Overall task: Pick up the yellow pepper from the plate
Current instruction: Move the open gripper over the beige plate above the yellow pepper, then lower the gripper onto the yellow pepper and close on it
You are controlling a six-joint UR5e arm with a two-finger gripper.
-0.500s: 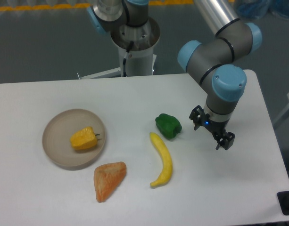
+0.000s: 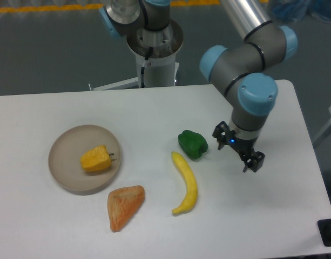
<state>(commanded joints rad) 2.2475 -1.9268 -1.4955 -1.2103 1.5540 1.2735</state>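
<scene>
Yellow pepper (image 2: pixel 96 159) — lying on the plate (image 2: pixel 62 178), untouched. Gripper (image 2: pixel 238 148) — spread open, empty, well apart on the table's far side. Risk: crossing low may knock the green pepper (image 2: pixel 193 144) or banana (image 2: pixel 186 182).

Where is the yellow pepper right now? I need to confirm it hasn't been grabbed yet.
The yellow pepper lies on the plate at the left of the camera view, above the orange wedge, far from the gripper.

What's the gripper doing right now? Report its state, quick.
Gripper: open, fingers spread, holding nothing, to the right of the green pepper, far from the yellow pepper on the plate.
</scene>
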